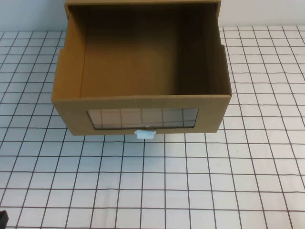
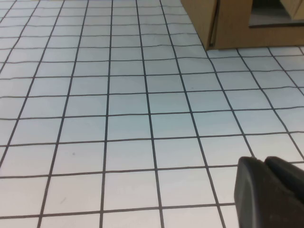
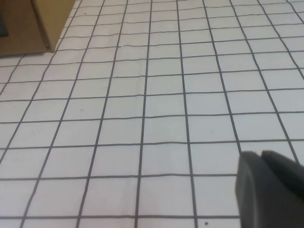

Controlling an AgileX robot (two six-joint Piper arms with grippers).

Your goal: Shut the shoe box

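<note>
The shoe box point(image 1: 143, 101) is brown cardboard and stands at the far middle of the table. Its drawer is pulled out toward me and is empty inside. The front has a wide clear window point(image 1: 142, 118) with a small white pull tab point(image 1: 145, 134) just below it. A box corner shows in the left wrist view point(image 2: 228, 23) and in the right wrist view point(image 3: 28, 23). My left gripper point(image 2: 264, 162) is shut and empty, low over the table, well short of the box. My right gripper point(image 3: 260, 156) is shut and empty, also well short of the box.
The table is covered by a white sheet with a black grid point(image 1: 190, 181). A dark bit of the left arm point(image 1: 2, 218) shows at the near left corner of the high view. The right arm is outside the high view.
</note>
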